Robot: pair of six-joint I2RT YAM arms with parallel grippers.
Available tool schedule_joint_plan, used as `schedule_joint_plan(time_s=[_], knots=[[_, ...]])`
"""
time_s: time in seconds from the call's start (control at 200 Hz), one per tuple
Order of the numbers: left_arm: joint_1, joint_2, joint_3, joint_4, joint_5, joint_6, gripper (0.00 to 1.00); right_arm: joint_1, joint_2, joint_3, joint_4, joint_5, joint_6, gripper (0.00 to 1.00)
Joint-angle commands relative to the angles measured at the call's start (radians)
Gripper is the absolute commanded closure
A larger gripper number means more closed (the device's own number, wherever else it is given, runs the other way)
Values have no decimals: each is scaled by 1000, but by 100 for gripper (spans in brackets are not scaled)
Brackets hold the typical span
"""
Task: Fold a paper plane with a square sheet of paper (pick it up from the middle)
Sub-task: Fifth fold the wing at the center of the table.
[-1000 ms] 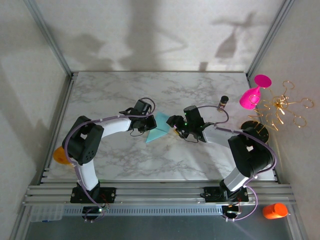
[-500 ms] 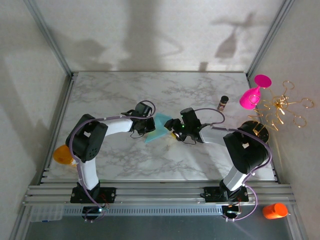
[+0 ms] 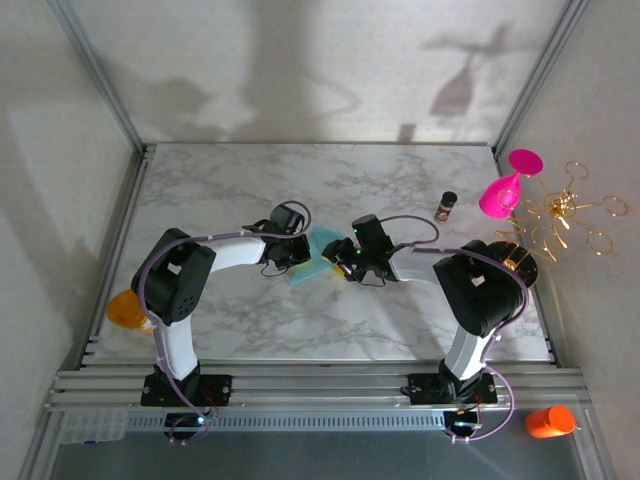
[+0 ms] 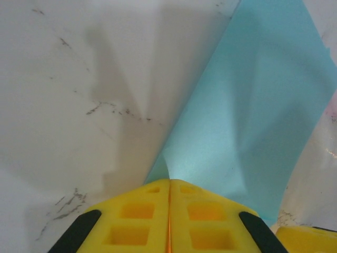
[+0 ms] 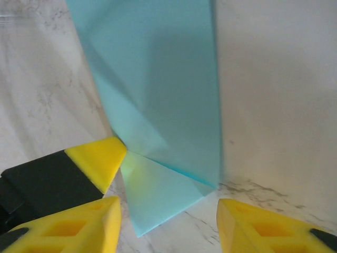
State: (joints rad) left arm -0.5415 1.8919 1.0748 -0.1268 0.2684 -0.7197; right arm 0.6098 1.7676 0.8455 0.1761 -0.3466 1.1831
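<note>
Bright even light; soft shadows on back wall (image 3: 320, 70).

White-black arms (image 3: 230, 250), purple cables (image 3: 420, 219), yellow-fingered left gripper (image 4: 169, 183), right gripper (image 5: 168, 211)

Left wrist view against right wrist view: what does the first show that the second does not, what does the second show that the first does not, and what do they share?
Left wrist view: the left end effector with its fingers pressed together on the edge of the teal paper sheet. Right wrist view: the right end effector with its fingers apart, a folded corner of the sheet lying between them, and diagonal creases in the paper. Shared: the same teal sheet lying on the marble table.
</note>
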Motion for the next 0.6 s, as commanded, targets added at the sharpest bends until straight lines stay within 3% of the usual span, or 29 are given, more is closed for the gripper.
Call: schedule_joint_plan(time_s=[0.0, 0.596], knots=[[3, 11, -30, -25, -41, -7, 92, 13, 27, 25, -9, -16, 6, 49], [3, 17, -35, -26, -35, -9, 92, 17, 69, 88, -43, 4, -19, 54]])
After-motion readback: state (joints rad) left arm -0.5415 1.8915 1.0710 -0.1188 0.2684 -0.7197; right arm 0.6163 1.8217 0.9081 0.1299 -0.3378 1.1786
